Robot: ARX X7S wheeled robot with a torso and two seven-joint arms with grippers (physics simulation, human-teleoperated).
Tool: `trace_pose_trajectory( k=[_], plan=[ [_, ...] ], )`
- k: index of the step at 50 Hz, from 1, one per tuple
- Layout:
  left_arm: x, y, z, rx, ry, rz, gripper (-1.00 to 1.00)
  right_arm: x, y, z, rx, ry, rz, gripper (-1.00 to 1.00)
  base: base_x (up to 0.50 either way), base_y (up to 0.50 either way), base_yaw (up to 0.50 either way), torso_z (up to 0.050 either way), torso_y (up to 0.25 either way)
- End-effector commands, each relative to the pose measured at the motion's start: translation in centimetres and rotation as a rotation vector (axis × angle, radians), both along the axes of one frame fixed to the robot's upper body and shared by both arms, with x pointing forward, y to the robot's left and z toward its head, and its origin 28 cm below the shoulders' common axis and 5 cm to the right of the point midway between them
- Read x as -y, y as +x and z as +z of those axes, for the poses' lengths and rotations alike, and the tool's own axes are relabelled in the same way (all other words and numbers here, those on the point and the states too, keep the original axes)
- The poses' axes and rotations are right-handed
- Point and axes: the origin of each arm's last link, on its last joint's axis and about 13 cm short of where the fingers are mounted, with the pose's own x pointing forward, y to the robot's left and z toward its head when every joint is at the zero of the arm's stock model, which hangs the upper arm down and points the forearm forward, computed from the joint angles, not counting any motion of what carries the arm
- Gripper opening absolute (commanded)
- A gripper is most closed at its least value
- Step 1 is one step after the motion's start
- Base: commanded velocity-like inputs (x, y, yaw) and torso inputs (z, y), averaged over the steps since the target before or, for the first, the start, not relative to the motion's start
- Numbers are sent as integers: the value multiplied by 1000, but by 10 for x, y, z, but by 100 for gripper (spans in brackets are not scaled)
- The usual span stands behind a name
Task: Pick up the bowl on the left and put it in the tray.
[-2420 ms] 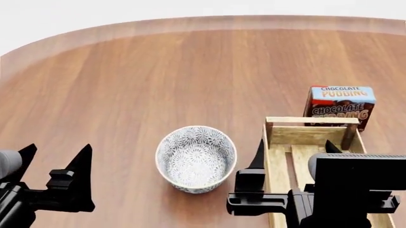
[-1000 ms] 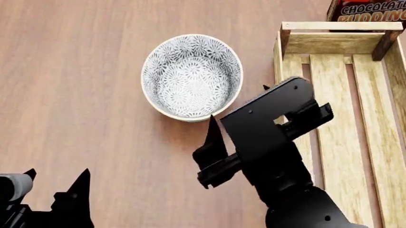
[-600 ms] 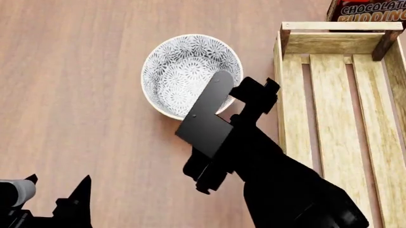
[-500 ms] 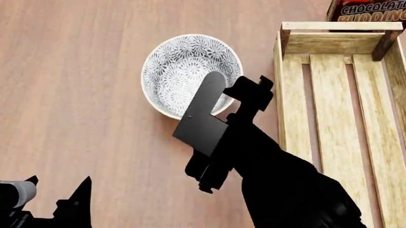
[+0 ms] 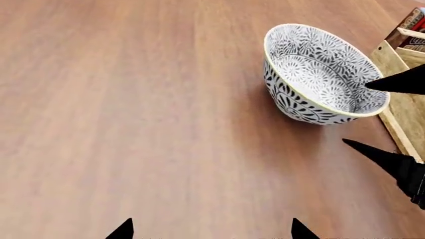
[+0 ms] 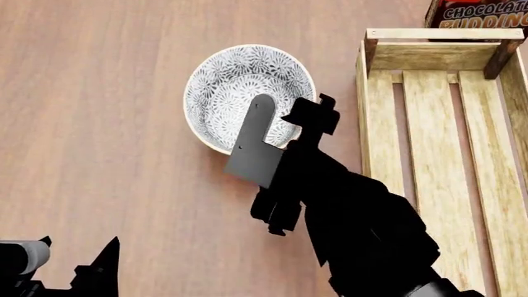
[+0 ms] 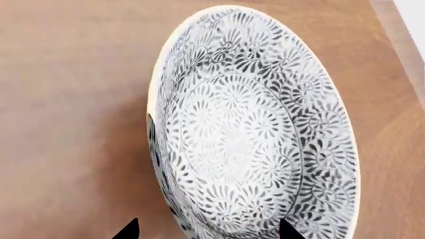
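From the left wrist view I see the small round ceramic bowl [image 5: 322, 74], white with a dense grey-blue floral pattern and a cream rim, sitting upright on the brown wood-grain worktop [image 5: 133, 99]. Two black fingertips of my right end effector [image 5: 388, 119] reach in beside it, one over the rim, one lower outside the wall, spread apart. The left end effector [image 5: 211, 230] shows only two tips, well apart, so it is open and idle.

In the head view, my right arm has swung in over the last second from beside the bowl [image 6: 239, 93] to above its near-right rim; half a second ago it sat slightly lower in the picture. The long light-wood slatted tray [image 6: 381, 124] lies just right of the bowl, holding nothing that I can see, with a chocolate pudding box [image 6: 478, 12] behind it. I judge the grasp is being lined up, not yet made.

The right wrist view fills with the bowl [image 7: 252, 129]; the two tips of the right end effector [image 7: 207, 230] straddle its near edge, open, nothing held.

The worktop is smooth, unmarked wood. A pale strip at one corner is all I see of the room.
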Motion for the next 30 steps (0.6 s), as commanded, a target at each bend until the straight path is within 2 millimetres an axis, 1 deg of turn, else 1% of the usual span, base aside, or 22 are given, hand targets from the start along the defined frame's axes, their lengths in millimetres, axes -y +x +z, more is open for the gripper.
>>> trace_pose_trajectory(
  k=[1,10,13,17,18,20,21,24,28,30],
  plan=[
    [-2,1,-2,-8,-3,6,100,-2,12,-15,-3,-5,-2,-100,0,0,0,0,0],
    [0,-1,-3,-9,-6,2,100,1,4,-14,9,2,0,-100,0,0,0,0,0],
    [0,-1,-4,-10,-8,1,100,4,2,-9,30,-3,-10,-100,0,0,0,0,0],
    [1,-1,-3,-8,-2,-4,100,7,-3,6,64,-3,-11,-100,0,0,0,0,0],
    [2,-2,-3,-7,-4,-5,100,8,-6,16,80,2,-10,-100,0,0,0,0,0],
    [2,-2,-3,-7,-4,-7,100,9,-10,24,90,8,-13,-100,0,0,0,0,0],
    [3,-3,-3,-7,-4,-10,100,10,-14,34,95,17,-12,-100,0,0,0,0,0],
    [3,-3,-3,-5,-6,-12,100,13,-21,46,105,18,-10,-100,0,0,0,0,0],
    [3,-3,-3,-8,-8,-13,100,22,-33,72,149,10,-24,-100,0,0,0,0,0],
    [3,-3,-3,-8,-9,-13,100,24,-37,79,164,7,-26,-100,0,0,0,0,0]
  ],
)
